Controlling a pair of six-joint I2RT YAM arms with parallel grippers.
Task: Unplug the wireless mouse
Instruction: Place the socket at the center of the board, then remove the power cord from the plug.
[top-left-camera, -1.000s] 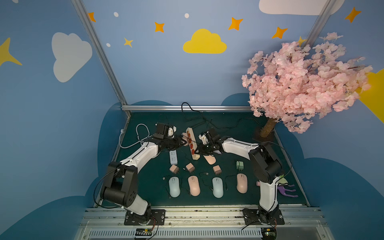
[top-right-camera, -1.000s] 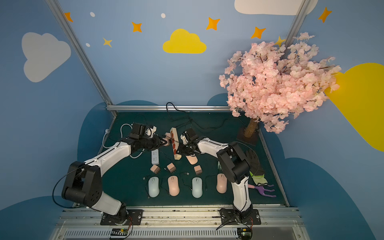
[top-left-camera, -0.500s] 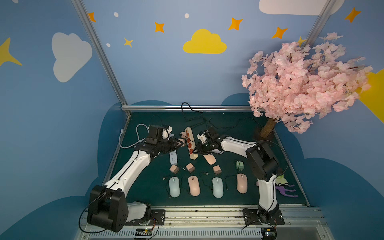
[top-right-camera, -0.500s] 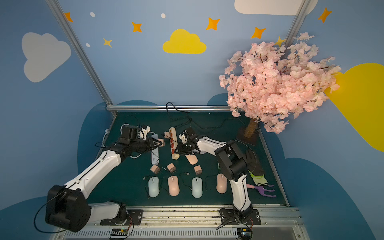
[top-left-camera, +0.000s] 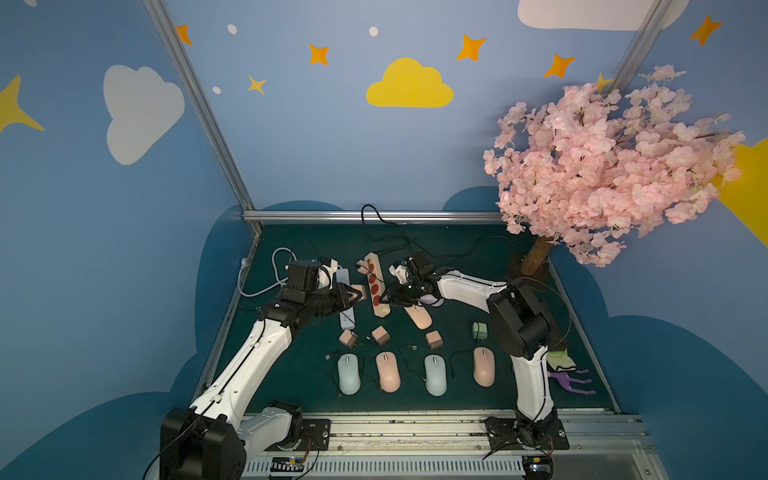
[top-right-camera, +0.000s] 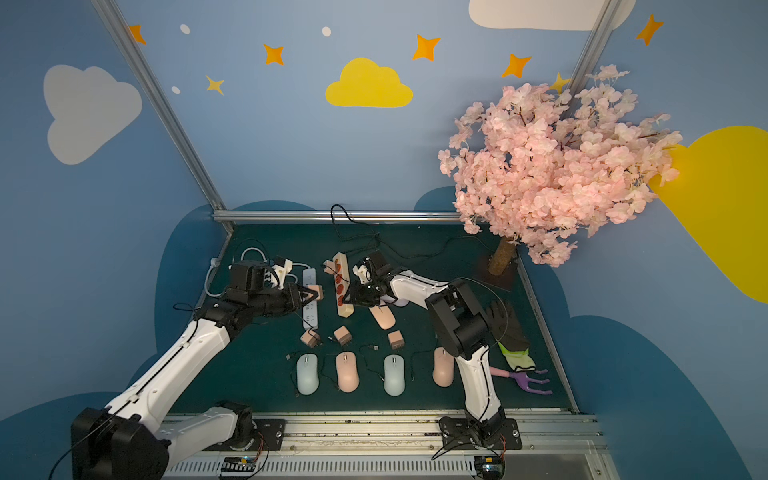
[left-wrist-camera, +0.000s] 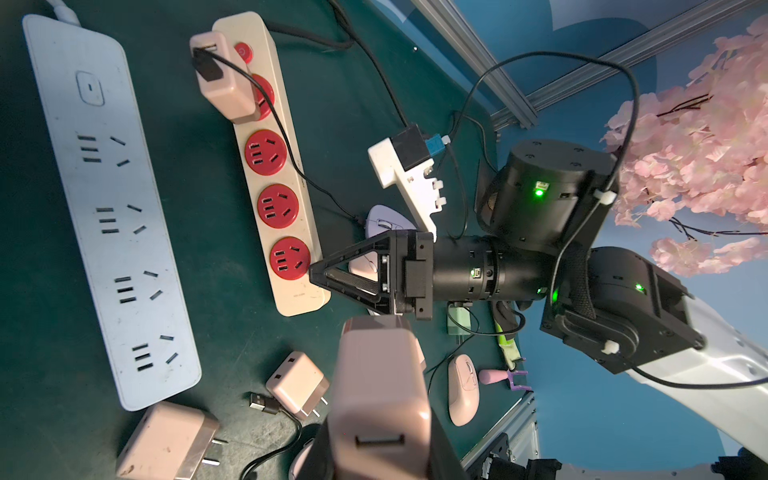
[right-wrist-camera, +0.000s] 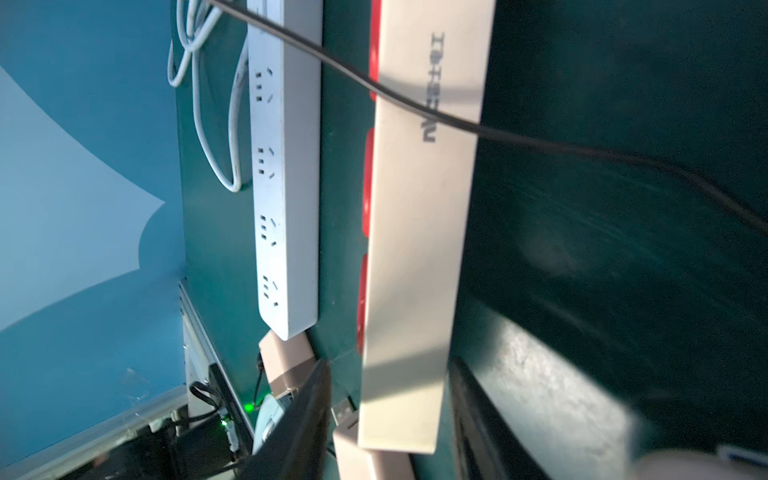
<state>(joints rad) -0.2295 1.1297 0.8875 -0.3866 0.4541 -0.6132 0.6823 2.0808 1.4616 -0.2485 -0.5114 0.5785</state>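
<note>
My left gripper (top-left-camera: 356, 296) (left-wrist-camera: 380, 432) is shut on a pink charger (left-wrist-camera: 382, 386) and holds it in the air over the white power strip (top-left-camera: 345, 318); the charger's USB port is empty. My right gripper (top-left-camera: 388, 300) (right-wrist-camera: 390, 374) stands open with its fingers either side of the near end of the beige power strip (top-left-camera: 374, 286) (right-wrist-camera: 419, 249), a gap showing on one side. A second pink charger (left-wrist-camera: 224, 83) is plugged in the strip's far socket. Its black cable runs to a pale mouse (left-wrist-camera: 384, 222) under the right arm.
A pink mouse (top-left-camera: 419, 318) lies beside the right gripper. Loose pink chargers (top-left-camera: 380, 334) and a green one (top-left-camera: 479, 331) lie in front, then a row of several mice (top-left-camera: 387, 371). A blossom tree (top-left-camera: 536, 253) stands back right. A glove and purple rake (top-left-camera: 569, 380) lie at the right edge.
My left gripper has drawn back to the left from the beige strip with the pink charger in it. The right gripper's jaws have parted around the strip's end.
</note>
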